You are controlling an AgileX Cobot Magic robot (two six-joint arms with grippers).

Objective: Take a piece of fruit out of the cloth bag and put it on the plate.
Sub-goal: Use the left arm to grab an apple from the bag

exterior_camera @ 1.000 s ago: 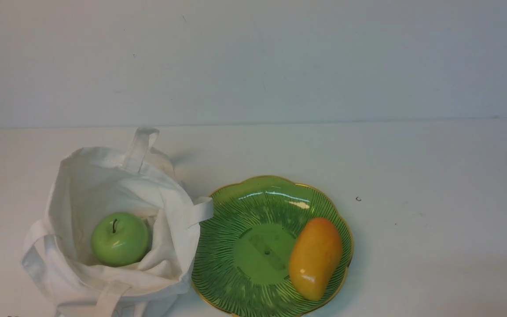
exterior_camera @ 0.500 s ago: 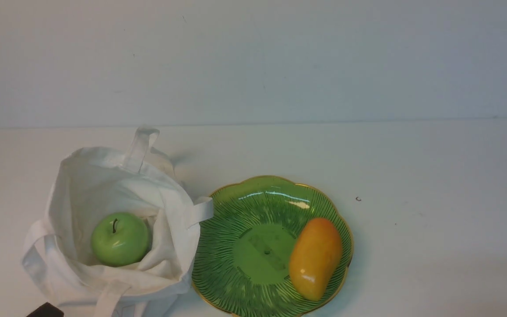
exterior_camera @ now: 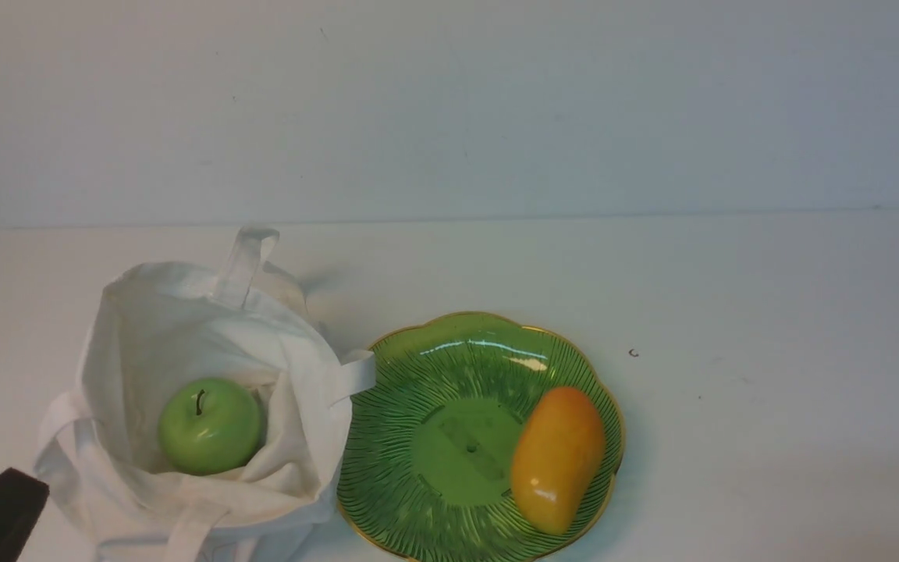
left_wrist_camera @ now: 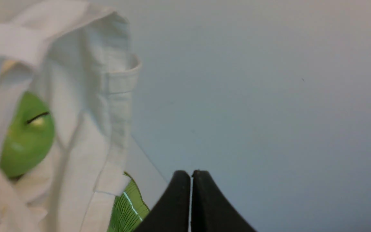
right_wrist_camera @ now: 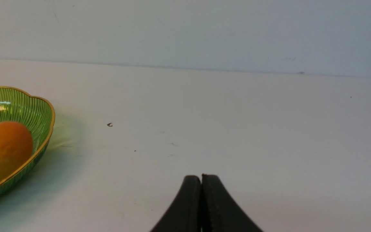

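Plain wall (exterior_camera: 496,101) behind white table (exterior_camera: 769,312)

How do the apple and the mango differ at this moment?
The apple is green and round; the mango is orange-yellow and elongated. The apple sits in the bag, stem up; the mango lies on its side on the plate. Both are glossy and whole.
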